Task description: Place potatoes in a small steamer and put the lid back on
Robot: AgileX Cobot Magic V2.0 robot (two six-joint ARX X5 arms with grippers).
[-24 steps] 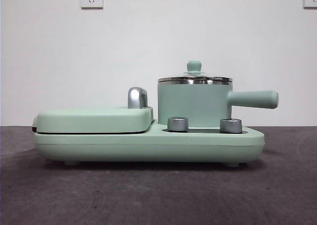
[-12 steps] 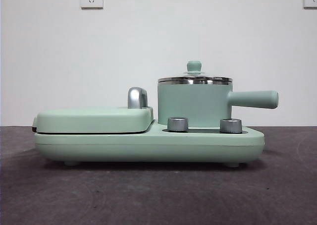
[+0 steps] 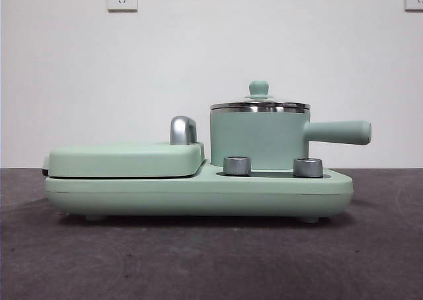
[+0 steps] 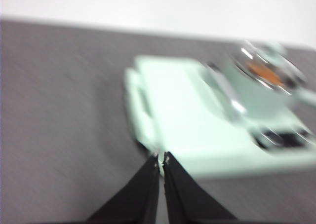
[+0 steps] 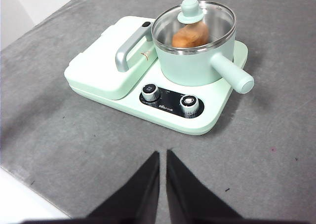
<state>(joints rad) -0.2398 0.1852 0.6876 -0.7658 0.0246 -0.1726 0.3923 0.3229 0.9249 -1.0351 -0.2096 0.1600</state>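
The mint-green small steamer (image 3: 259, 140) stands on the right half of its green base, its long handle (image 3: 338, 132) pointing right. The glass lid (image 5: 193, 18) with its green knob (image 3: 259, 88) sits on the steel rim. Through the glass the orange-brown potato (image 5: 190, 35) lies inside the pot; it shows as an orange blur (image 4: 265, 73) in the left wrist view. My left gripper (image 4: 161, 160) is shut and empty, above the table near the flat griddle end. Shut and empty too, my right gripper (image 5: 163, 155) hangs over the table, back from the dials.
The flat green griddle cover (image 3: 125, 158) with a chrome handle (image 3: 183, 129) fills the base's left half. Two steel dials (image 3: 237, 165) (image 3: 308, 167) face the front. Grey table (image 3: 211, 260) surrounds the appliance; its edge (image 5: 19, 184) lies close to the right gripper.
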